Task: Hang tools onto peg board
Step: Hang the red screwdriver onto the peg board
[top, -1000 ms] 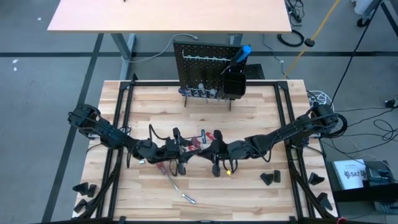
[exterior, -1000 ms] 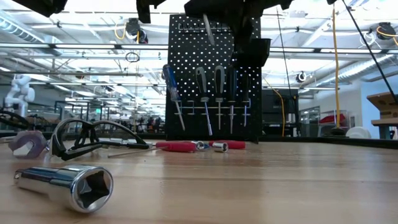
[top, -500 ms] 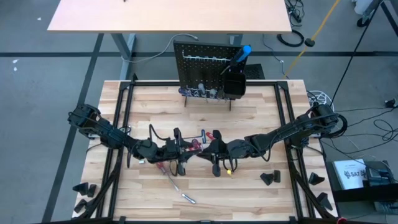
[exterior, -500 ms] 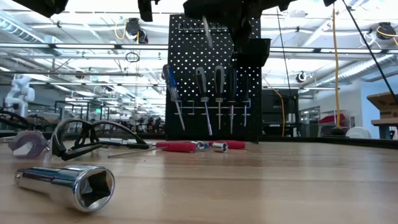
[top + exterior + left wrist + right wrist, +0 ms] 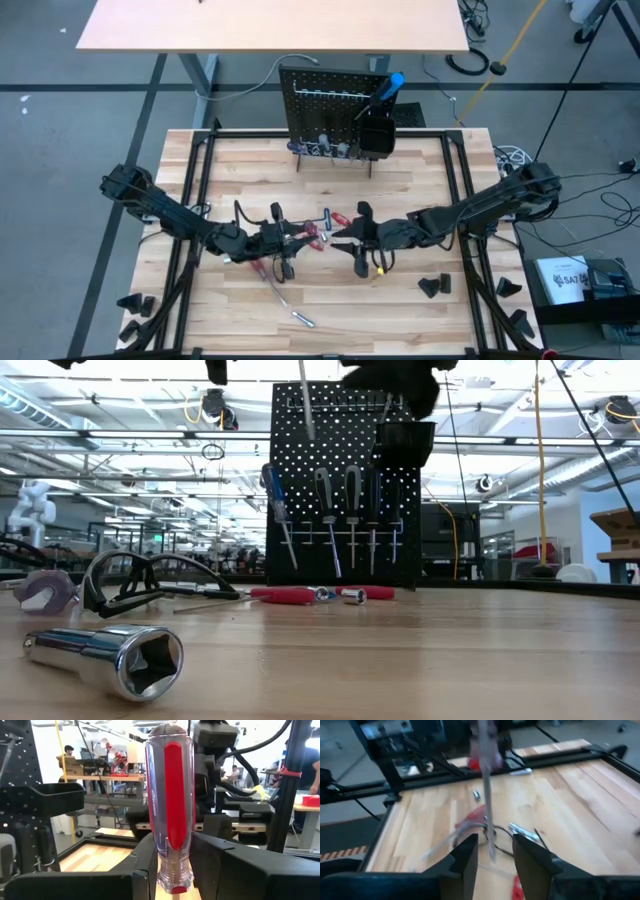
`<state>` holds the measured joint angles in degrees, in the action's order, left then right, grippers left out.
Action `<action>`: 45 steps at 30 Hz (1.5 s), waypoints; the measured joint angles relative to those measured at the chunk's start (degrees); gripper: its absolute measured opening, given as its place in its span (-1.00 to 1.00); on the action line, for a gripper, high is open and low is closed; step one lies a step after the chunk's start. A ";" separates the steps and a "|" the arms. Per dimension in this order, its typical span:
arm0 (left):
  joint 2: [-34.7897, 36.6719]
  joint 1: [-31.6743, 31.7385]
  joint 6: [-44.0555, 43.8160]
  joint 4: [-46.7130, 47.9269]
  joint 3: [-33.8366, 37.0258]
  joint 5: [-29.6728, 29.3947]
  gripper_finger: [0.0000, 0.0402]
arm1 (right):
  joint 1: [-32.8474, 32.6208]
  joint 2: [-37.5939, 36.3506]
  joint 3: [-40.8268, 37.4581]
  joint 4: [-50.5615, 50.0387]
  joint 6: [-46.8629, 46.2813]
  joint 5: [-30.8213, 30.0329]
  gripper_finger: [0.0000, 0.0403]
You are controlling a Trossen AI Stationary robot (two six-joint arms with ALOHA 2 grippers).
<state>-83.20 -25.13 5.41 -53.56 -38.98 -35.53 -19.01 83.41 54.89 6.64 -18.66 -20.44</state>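
A: Where is there room on the desk (image 5: 420,170)?

B: The strip between the peg board (image 5: 330,110) at the far edge and the two arms is bare wood; a hand could pass there.

A: And the middle?

B: Crowded. The left hand (image 5: 300,238) and right hand (image 5: 342,232) sit close together, with the red-handled screwdriver (image 5: 168,810) upright between the left hand's fingers (image 5: 145,865). Loose tools (image 5: 285,295) lie toward the near edge, left of centre.

A: The corners?

B: Black wedge blocks (image 5: 433,287) sit by the near right corner, more (image 5: 135,305) by the near left.
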 joint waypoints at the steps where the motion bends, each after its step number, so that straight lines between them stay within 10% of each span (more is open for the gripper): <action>1: 0.67 -0.04 -0.05 1.03 0.00 -0.16 -0.57 | -0.29 -0.50 0.00 -1.64 -0.53 -1.02 -0.39; 18: 8.87 1.04 -0.60 6.34 0.00 -19.00 -0.57 | -2.25 -4.37 0.00 -20.49 -10.59 -13.02 -0.02; 29: 3.39 23.09 -8.02 3.03 -0.04 -4.08 -0.57 | -2.23 -4.12 0.00 -22.74 -13.47 -14.65 -0.03; 45: -14.87 27.29 9.33 -14.45 -6.94 -14.59 -0.57 | -2.23 -4.12 -0.02 -26.99 -11.38 -21.90 -0.04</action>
<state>-98.07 2.16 14.74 -68.01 -45.92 -50.12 -21.23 79.29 54.87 -20.35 -30.04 -42.34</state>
